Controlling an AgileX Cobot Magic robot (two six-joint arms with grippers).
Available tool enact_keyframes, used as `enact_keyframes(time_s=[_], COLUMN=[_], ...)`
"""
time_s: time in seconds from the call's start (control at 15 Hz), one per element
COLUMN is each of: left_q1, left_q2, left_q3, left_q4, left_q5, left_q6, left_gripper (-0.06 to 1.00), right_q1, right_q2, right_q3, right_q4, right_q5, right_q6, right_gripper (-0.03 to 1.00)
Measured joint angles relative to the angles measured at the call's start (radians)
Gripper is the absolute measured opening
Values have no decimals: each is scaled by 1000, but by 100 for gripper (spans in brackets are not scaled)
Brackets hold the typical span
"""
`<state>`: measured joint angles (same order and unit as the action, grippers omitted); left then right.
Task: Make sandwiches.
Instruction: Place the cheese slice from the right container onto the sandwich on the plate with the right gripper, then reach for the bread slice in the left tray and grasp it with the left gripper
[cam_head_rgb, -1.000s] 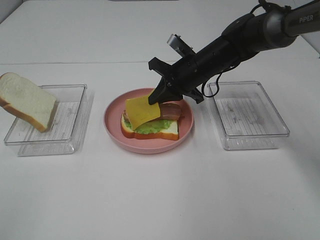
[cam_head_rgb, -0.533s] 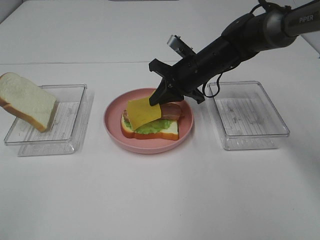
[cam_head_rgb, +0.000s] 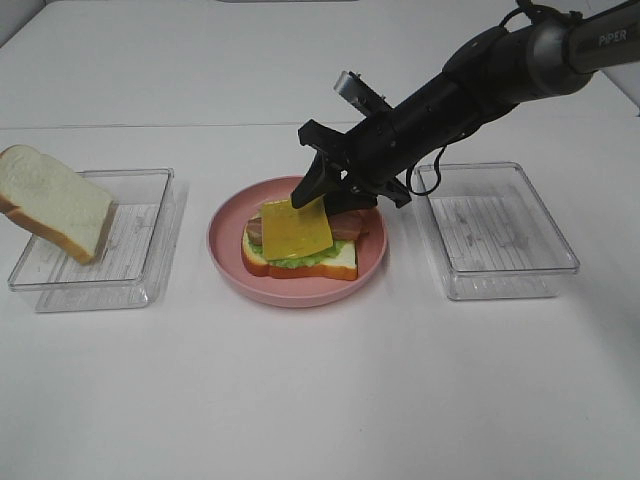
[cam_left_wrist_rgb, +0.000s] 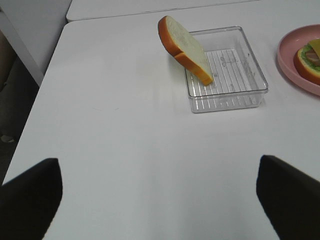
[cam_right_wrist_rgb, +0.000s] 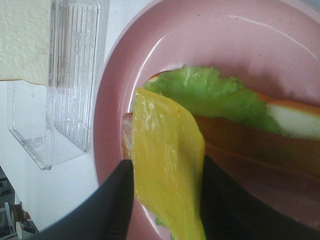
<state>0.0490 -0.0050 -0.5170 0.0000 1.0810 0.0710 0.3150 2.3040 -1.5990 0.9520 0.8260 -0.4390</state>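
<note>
On the pink plate (cam_head_rgb: 225, 250) sits the sandwich stack (cam_head_rgb: 335, 268): a bread slice, green lettuce (cam_right_wrist_rgb: 210, 95), bacon (cam_head_rgb: 350, 225) and a yellow cheese slice (cam_head_rgb: 295, 228) lying tilted on top. My right gripper (cam_head_rgb: 312, 190) hangs just over the stack's back edge. In the right wrist view its fingers (cam_right_wrist_rgb: 117, 200) stand apart on either side of the cheese (cam_right_wrist_rgb: 167, 165), which rests on the stack. A second bread slice (cam_head_rgb: 55, 200) leans upright in the left tray (cam_head_rgb: 140, 230). My left gripper (cam_left_wrist_rgb: 160, 200) is open over bare table, short of that tray (cam_left_wrist_rgb: 235, 85).
A clear plastic tray (cam_head_rgb: 495, 230) stands right of the plate, under the right arm. The left tray sits on the table. The white table's near half holds nothing else. The table's left edge (cam_left_wrist_rgb: 50, 55) shows in the left wrist view.
The right gripper's fingers have parted and the cheese slice has dropped from hanging at an angle to lying on the bacon. The left arm has not moved.
</note>
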Motion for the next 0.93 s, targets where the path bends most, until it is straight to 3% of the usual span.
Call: enact_keyframes(time_s=[0.27, 0.67, 0.87, 0.93], left_q1=[0, 0, 0, 0], left_q2=[0, 0, 0, 0], left_q3=[0, 0, 0, 0], left_q4=[0, 0, 0, 0], left_q5=[0, 0, 0, 0], left_q6=[0, 0, 0, 0], left_gripper=[98, 98, 98, 98], right_q1=[0, 0, 0, 0], right_q2=[-14, -122, -227, -309], right_q3=[0, 0, 0, 0], right_q4=[-15, -171, -389, -624], right_q5=[-2, -25, -30, -18], right_q6=[0, 69, 237, 413], right_gripper=[64, 74, 92, 95])
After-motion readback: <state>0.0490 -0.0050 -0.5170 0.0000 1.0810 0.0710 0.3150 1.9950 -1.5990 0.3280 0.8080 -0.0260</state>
